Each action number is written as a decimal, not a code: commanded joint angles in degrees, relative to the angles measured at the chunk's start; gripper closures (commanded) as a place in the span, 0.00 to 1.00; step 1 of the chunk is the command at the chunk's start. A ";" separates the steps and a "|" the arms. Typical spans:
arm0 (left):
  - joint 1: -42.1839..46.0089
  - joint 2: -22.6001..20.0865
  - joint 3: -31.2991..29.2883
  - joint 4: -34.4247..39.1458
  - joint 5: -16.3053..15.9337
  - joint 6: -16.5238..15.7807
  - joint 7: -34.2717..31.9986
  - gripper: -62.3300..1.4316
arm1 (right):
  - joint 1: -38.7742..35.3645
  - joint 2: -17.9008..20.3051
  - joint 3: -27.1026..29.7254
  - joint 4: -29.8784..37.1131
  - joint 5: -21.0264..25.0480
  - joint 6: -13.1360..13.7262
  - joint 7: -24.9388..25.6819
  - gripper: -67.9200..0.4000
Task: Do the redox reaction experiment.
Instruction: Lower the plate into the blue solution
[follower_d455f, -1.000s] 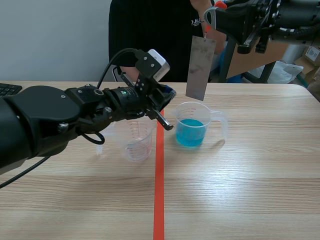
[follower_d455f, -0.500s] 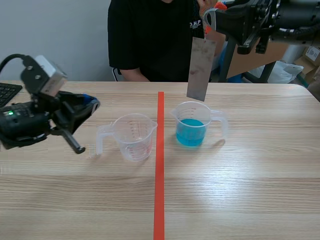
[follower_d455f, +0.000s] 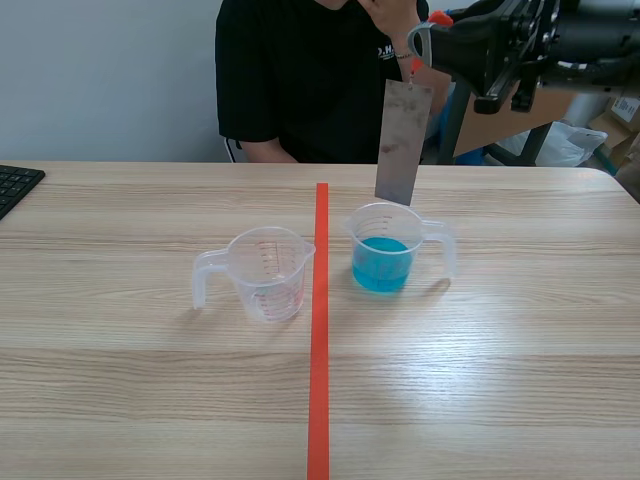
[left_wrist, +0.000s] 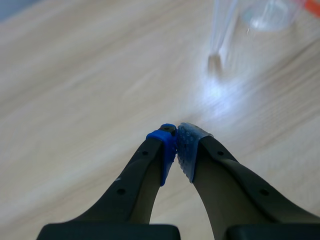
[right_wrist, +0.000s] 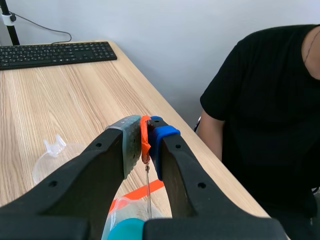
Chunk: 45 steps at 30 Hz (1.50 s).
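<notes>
While your right gripper (follower_d455f: 424, 38), upper right of frame, pinches orange clip (right_wrist: 145, 137), grey metal sheet (follower_d455f: 402, 142) hangs from clip, lower edge right over jug of blue liquid (follower_d455f: 384, 252), just right of centre. Empty clear jug (follower_d455f: 266, 273) sits left of red tape line (follower_d455f: 319, 330). Your left gripper (left_wrist: 176, 146): fingers pressed together, nothing between, above bare table (left_wrist: 75, 75).

Right gripper (follower_d455f: 418, 48): raised at the far right, fingers closed on the orange clip that holds a metal sheet.
Metal sheet (follower_d455f: 402, 145): grey, hanging upright, lower edge at the far rim of the cup of blue liquid.
Cup of blue liquid (follower_d455f: 385, 255): clear, handle to the right, just right of the tape line (follower_d455f: 319, 340).
Empty cup (follower_d455f: 268, 275): clear, handle to the left, just left of the line.
Keyboard (follower_d455f: 15, 185): far left edge of the table (follower_d455f: 520, 360).
Person (follower_d455f: 300, 80): black shirt, seated at the far side.
</notes>
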 joint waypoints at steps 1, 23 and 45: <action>1.86 2.49 -0.87 0.50 -0.33 -0.11 -0.61 0.90 | 0.59 -0.02 0.85 0.94 1.03 0.31 1.14 0.97; 18.12 22.40 -9.60 0.20 -0.07 0.96 -0.31 0.90 | 0.31 -7.23 0.79 -11.02 -3.54 0.31 1.09 0.97; 18.12 26.43 -9.60 0.04 -0.09 0.92 4.13 0.90 | 0.26 -10.34 -0.57 -17.92 -7.85 0.31 1.31 0.98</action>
